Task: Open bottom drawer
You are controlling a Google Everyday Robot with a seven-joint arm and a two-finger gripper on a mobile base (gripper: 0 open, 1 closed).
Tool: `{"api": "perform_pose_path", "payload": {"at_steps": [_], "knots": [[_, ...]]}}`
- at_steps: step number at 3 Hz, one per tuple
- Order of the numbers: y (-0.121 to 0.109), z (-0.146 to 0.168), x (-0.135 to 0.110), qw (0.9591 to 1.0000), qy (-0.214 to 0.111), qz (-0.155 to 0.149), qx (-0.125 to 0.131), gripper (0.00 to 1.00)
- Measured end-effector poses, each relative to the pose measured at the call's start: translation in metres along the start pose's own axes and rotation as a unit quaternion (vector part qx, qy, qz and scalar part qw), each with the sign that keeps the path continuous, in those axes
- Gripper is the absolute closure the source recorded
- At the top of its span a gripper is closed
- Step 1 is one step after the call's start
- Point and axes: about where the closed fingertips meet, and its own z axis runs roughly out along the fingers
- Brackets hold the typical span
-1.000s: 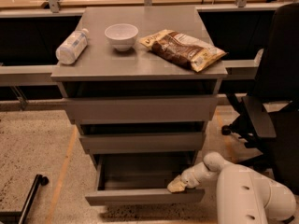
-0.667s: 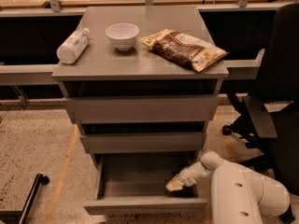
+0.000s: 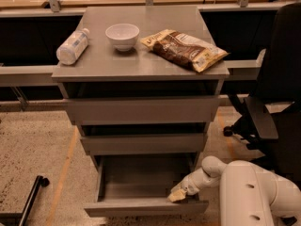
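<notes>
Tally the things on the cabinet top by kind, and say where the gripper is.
Plastic bottle: 1
White bowl: 1
Snack bag: 1
Total: 3
The gripper is at the right front of the open bottom drawer.

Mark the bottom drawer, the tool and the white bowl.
bottom drawer [image 3: 136, 207]: camera view, on its pulled-out front panel.
tool [image 3: 178, 194]: camera view, on its pale tip, at the drawer's front right corner.
white bowl [image 3: 122, 36]: camera view, on its outer wall.
</notes>
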Motion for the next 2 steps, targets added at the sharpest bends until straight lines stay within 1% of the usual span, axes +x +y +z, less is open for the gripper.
{"api": "perform_pose_path", "payload": {"at_steps": [1,2], "knots": [[0.0065,0.0062,0.0042,1.0,0.004,0.002,-0.006,0.0],[0.0062,0.0062,0.004,1.0,0.003,0.002,-0.006,0.0]]}}
